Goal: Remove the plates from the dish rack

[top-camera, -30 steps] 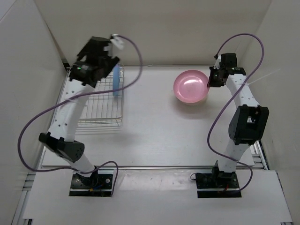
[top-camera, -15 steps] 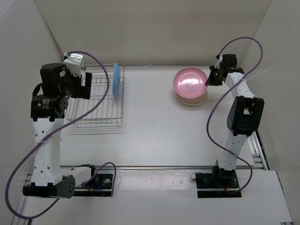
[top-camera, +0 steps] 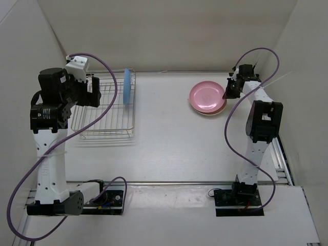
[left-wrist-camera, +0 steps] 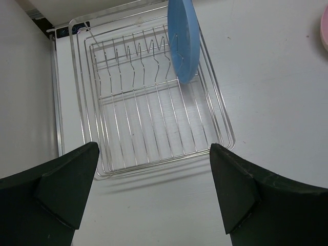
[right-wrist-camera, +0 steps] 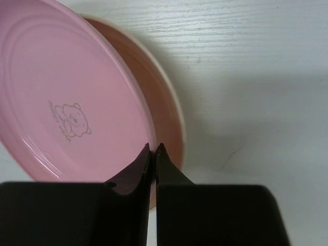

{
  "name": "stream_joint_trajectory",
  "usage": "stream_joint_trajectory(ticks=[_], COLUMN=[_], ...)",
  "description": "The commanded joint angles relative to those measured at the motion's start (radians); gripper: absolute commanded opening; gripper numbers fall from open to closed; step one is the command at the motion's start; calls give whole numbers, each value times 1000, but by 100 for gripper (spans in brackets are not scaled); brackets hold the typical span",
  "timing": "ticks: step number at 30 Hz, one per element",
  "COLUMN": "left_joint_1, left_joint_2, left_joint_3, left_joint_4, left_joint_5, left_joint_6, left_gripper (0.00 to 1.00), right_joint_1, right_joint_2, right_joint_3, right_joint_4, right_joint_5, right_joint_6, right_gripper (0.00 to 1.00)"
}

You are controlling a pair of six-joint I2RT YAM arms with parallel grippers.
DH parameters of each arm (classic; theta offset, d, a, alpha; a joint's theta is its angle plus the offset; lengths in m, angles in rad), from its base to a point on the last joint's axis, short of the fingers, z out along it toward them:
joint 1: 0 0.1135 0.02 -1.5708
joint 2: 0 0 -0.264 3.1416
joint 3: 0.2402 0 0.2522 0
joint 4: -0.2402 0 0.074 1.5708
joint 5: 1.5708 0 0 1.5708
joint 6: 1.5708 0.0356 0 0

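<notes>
Surface [top-camera: 164, 143], white and matte, carries everything. At the left of the overhead frame sits the rectangular silver wire-grid dish rack [top-camera: 105, 120]. Its only load is a round light blue plate [top-camera: 126, 88], standing on edge in the slots by the right rail, toward the upper end. At upper right a round pink plate [top-camera: 206, 96] lies on a round cream plate [top-camera: 209, 112], both out of the rack.

The left end effector [left-wrist-camera: 152, 169] hangs above the rack's lower end, fingers spread wide and holding nothing. The right end effector [right-wrist-camera: 154, 148] is pinched onto the pink plate's rim, fingertips almost meeting.

The blue plate looks rigid, smooth and likely breakable, and probably light. Its exposed top rim seems the best hold: pinch across the thickness, then lift straight up clear of the wires, since a glossy-edged plate could slip or pivot in a light grip.
</notes>
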Motion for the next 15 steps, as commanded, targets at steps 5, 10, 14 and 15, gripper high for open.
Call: stream_joint_trajectory(ticks=[5,10,14,15], left_joint_1=[6,6,16,16], left_joint_2=[-14,-14,-14,-14], left_joint_3=[42,42,31,31], left_joint_4=[-12,-12,-12,-12], left_joint_5=[47,60,69,69], left_joint_6=[-14,-5,-5,-5], left_gripper=[100,100,100,100], right_joint_1=[-10,-19,-19,-19], right_joint_2=[20,29,29,29], right_joint_3=[73,74,74,74], right_joint_4=[22,13,3,3], right_joint_5=[18,18,-14,-15], right_joint_6=[-28,-28,-37,-37], right_gripper=[0,0,5,7])
